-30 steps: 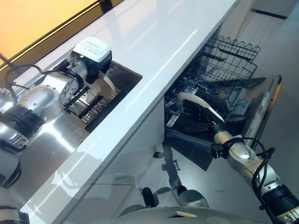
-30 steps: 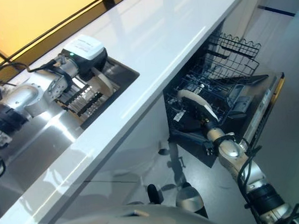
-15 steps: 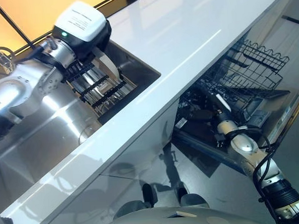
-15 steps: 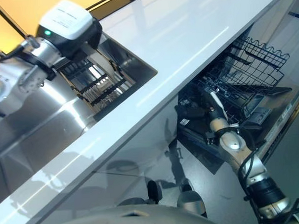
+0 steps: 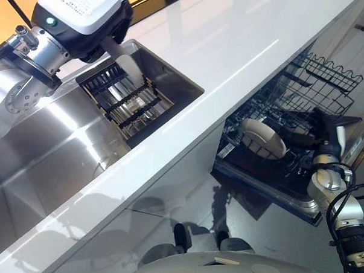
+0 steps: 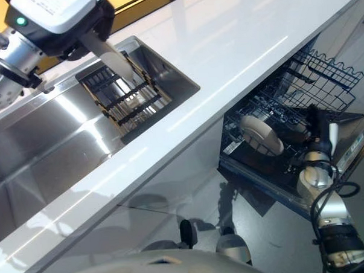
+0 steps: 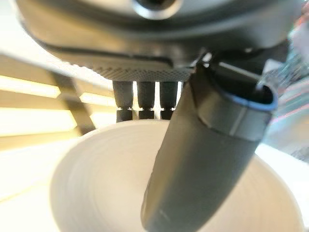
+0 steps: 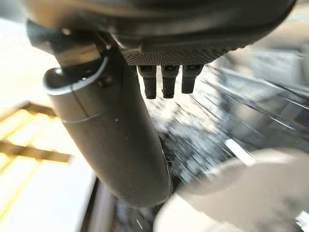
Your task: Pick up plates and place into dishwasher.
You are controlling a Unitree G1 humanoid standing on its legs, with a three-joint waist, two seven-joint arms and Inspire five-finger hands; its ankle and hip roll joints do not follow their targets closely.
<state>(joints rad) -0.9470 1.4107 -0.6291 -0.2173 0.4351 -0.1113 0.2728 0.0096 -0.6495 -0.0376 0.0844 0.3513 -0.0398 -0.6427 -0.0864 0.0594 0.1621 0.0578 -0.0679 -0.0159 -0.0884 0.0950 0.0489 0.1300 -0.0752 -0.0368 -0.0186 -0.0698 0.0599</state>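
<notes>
Plate [image 5: 263,138] stands on edge in the dishwasher's lower rack [image 5: 274,163] in the left eye view, apart from the right hand [image 5: 328,130], whose fingers are spread and empty. Another plate [image 6: 109,55] hangs over the sink's drying rack [image 6: 123,97] in the right eye view. Left wrist view: the left hand [image 7: 203,159] is clamped on that plate, thumb across its face. Right wrist view: straight fingers [image 8: 163,79] above the racked plate.

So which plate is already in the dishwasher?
The white plate standing on edge in the dishwasher's lower rack, clear of the right hand. The other plate is pinched in the left hand above the sink rack.
</notes>
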